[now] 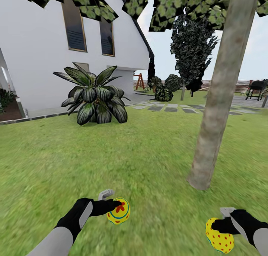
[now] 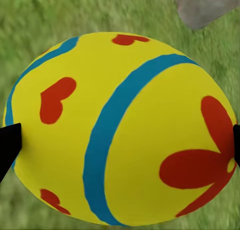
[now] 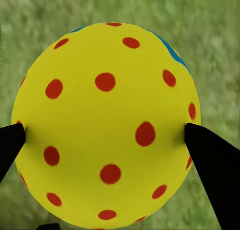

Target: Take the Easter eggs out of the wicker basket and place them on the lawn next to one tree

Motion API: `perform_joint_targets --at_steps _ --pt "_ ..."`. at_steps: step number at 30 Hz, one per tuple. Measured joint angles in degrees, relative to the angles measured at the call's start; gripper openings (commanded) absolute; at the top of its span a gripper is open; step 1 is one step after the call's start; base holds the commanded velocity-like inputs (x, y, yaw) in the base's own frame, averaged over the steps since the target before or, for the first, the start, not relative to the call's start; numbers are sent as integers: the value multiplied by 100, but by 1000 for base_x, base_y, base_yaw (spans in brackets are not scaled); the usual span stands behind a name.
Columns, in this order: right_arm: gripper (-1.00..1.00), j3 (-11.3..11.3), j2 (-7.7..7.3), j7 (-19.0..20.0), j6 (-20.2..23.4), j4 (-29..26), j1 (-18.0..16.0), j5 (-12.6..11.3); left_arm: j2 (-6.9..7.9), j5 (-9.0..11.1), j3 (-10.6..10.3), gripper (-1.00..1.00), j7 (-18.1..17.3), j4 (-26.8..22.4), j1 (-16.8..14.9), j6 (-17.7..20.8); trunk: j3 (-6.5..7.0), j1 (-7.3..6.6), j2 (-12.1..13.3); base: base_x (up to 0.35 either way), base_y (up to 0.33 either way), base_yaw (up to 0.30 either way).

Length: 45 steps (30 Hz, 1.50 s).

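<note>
Your left fingers are clamped on an Easter egg with blue stripes and red flower marks, their black tips pressing both of its sides in the left wrist view. Your right fingers grip a second Easter egg, yellow with red dots, tips likewise on either flank. Both eggs are held above the lawn. The tree trunk stands just ahead of your right hand. Farther off: a dark broad-leaved shrub beside the white house.
</note>
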Motion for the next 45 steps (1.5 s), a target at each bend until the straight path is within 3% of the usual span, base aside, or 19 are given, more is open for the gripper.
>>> perform_joint_targets --at_steps 26,39,45 --pt "-100 0 -89 18 1 -2 1 -5 1 1 1 -100 1 5 -1 -2 56 0 0 335 0 -280" --pt "-100 2 -78 9 -1 0 0 -5 -4 -1 0 -100 0 4 0 -8 56 0 0 335 63 -16" --pt "-100 0 -80 13 1 -2 1 -5 -12 1 1 -100 1 6 -1 -5 62 0 0 335 72 -254"
